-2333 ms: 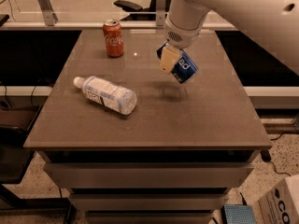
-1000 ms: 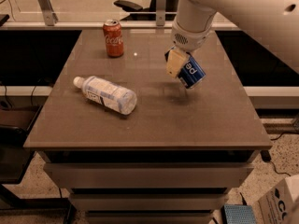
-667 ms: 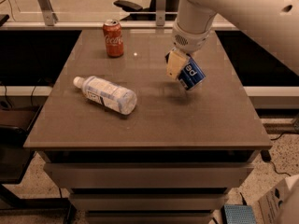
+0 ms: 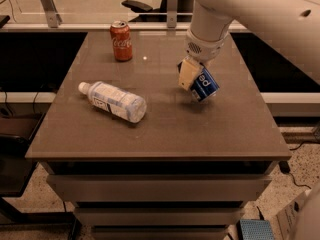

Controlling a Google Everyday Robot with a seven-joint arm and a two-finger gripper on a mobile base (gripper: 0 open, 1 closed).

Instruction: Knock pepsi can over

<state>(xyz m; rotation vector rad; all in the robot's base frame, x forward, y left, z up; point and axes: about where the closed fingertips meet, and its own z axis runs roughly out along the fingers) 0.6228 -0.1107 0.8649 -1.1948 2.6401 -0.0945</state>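
Observation:
The pepsi can [image 4: 205,84], dark blue with white lettering, is tilted far over at the right middle of the table, its low end close to the tabletop. My gripper [image 4: 190,76] comes down from the white arm above and is right against the can's left side, with a cream-coloured finger [image 4: 186,74] pressed on it. The can's silver top is hidden.
A red Coca-Cola can [image 4: 121,40] stands upright at the back left. A clear plastic bottle with a white cap [image 4: 114,101] lies on its side left of centre. The brown table [image 4: 160,134] has its right edge close beyond the pepsi can.
The gripper and the pepsi can have shifted a little right and toward the front since the earliest frame, and the can leans over further.

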